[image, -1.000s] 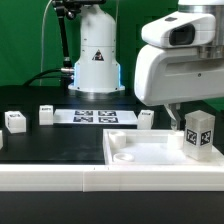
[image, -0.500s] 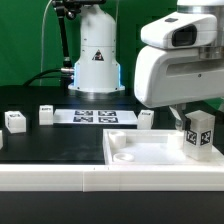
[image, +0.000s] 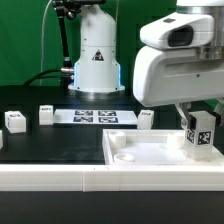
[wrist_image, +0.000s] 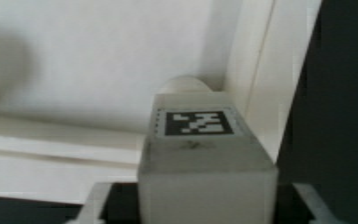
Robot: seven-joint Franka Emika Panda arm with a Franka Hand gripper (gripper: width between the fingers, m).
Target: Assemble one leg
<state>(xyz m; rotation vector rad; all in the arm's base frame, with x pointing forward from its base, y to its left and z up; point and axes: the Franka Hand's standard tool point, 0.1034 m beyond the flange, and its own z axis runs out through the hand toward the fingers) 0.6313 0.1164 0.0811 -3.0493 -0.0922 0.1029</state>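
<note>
My gripper [image: 198, 115] is shut on a leg [image: 202, 131], a small white block with black-and-white tags. It holds the leg upright over the large white panel [image: 150, 152], near the panel's corner at the exterior view's right. In the wrist view the leg [wrist_image: 202, 150] fills the middle between the jaws of my gripper [wrist_image: 202, 208], one tag facing the camera. The panel's raised rim [wrist_image: 256, 60] lies below it. I cannot tell whether the leg's lower end touches the panel.
Four more legs stand on the black table: three at the exterior view's left [image: 14, 121] [image: 46, 114] and one behind the panel [image: 146, 118]. The marker board [image: 93, 116] lies at the back, before the robot base [image: 97, 55].
My gripper has closed on the leg. Nothing else has moved.
</note>
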